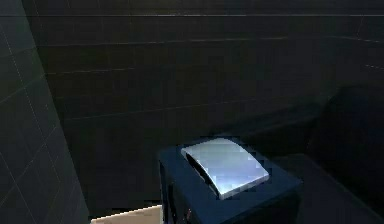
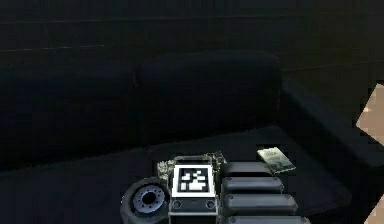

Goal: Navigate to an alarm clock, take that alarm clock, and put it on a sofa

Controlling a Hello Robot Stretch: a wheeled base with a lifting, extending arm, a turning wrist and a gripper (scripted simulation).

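Arm side view: dark square arm bar [image 2: 255, 192] w/ white marker square [image 2: 192, 180], in front of a wide dark cushioned sofa [image 2: 200, 90]. The gripper [image 2: 160, 178] is just left of the marker; can't tell its state or whether it holds anything. A round grey-blue disc [image 2: 145, 203], part of the arm, is at the gripper, low by the sofa seat. A small tan rectangular thing [image 2: 272, 158] lies on the seat. Fwd view: dark box [image 1: 240, 205] w/ silvery curved top panel [image 1: 226, 166], near a dark wall [image 1: 180, 70].

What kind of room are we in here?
Likely a living room, dimly lit. The arm side view shows a dark sofa with back cushions and an armrest, a small flat object lying on its seat. The forward view has a dark box with a silvery slab on top.
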